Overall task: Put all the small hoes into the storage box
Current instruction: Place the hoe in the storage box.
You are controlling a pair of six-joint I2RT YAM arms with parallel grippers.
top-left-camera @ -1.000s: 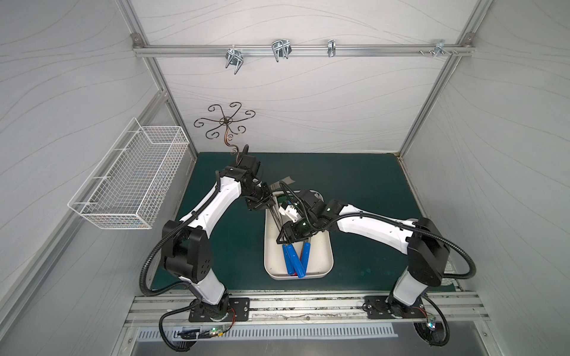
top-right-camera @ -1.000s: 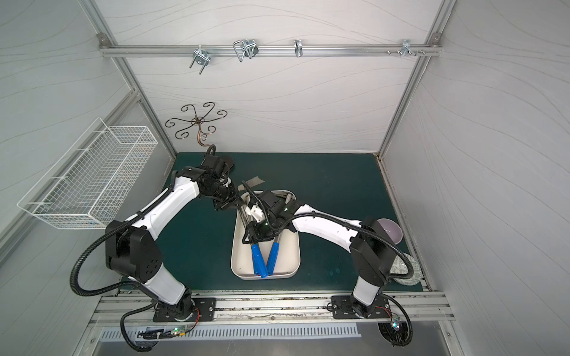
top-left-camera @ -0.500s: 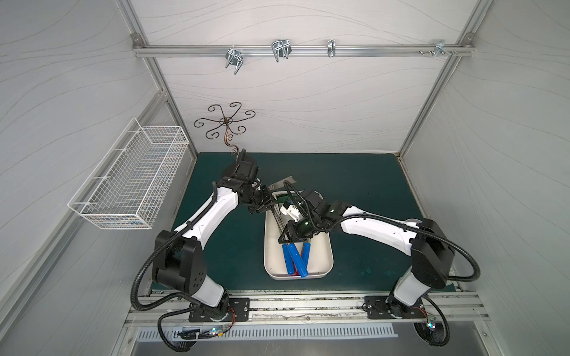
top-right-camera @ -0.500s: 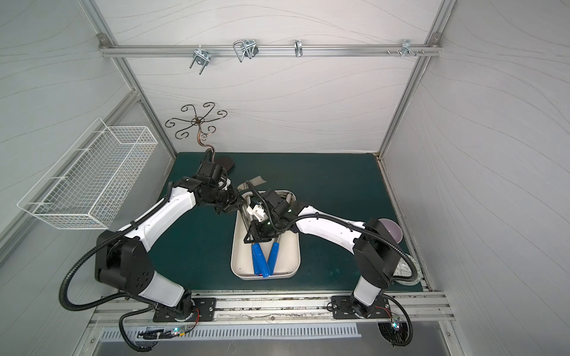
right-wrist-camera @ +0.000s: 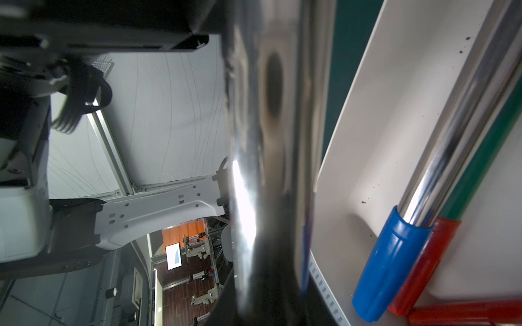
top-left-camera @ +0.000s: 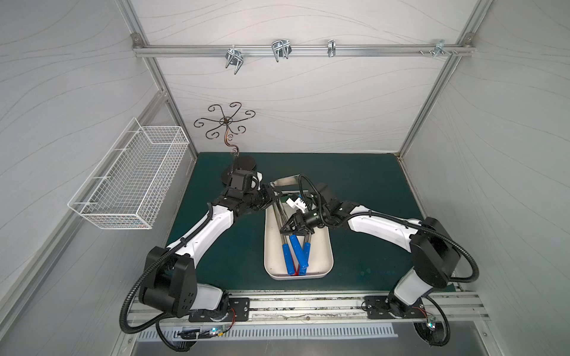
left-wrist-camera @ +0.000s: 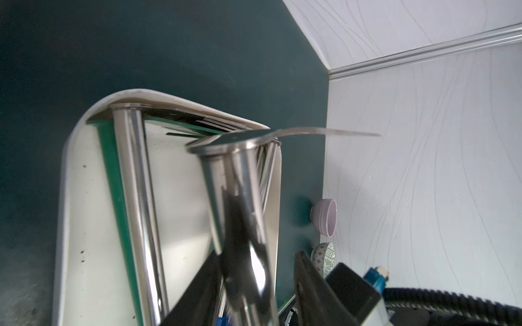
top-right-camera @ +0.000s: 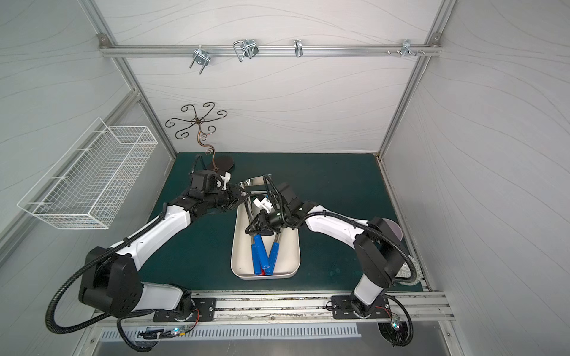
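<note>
One small hoe (top-left-camera: 285, 182) in right gripper (top-left-camera: 282, 229), storage box (top-left-camera: 322, 259)

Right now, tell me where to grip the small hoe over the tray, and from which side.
Take the small hoe by its bare chrome shaft, mid-length, from above, jaws across it. The shaft is thin and straight along the storage box; the blade is wide and flat, and the blue handle looks crowded by others. The right gripper is shut there.

The left arm (top-left-camera: 212, 228) and the right arm (top-left-camera: 381, 226) both have glossy white shells and thick black joints. A black ribbed cable (top-left-camera: 133, 291) loops beside each shoulder. The right gripper (top-left-camera: 282, 230) is black. Each black base plate (top-left-camera: 239, 309) carries small screws.
</note>
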